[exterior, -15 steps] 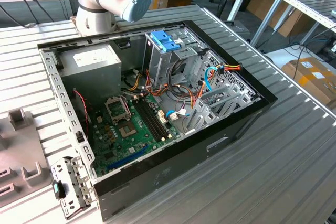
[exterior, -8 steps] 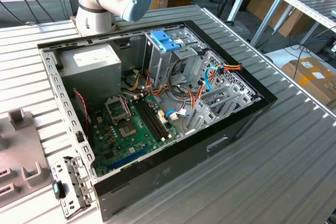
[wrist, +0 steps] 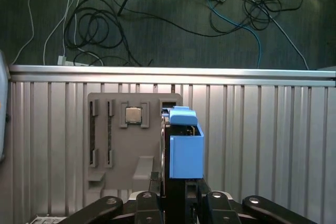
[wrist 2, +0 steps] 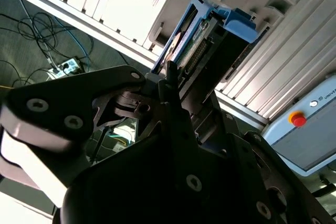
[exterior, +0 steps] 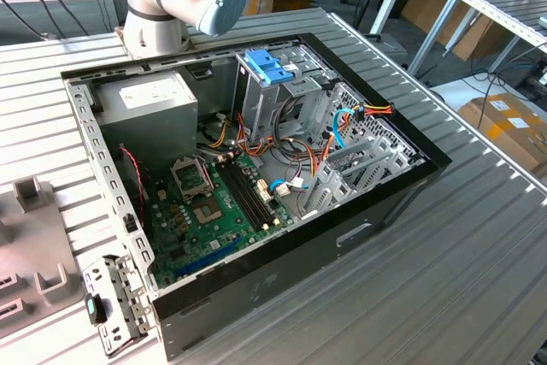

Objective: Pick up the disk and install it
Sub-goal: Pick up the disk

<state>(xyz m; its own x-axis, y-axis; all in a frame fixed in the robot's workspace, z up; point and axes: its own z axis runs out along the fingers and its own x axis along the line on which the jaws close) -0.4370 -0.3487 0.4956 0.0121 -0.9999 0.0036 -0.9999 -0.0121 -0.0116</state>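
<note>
Hand, black and angular, is clenched on the disk, which stands on edge in both wrist views: a thin metal slab with a smooth blue plastic rail. Beyond it lie a grey moulded tray and the ribbed aluminium desk. Tangled cables cross the dark floor. An open black computer case sits mid-frame in the exterior view.

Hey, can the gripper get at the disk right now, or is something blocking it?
Yes. In the first wrist view the gripper is already closed on the disk, which shows edge-on in front of the grey holder, and nothing lies between gripper and disk.
</note>
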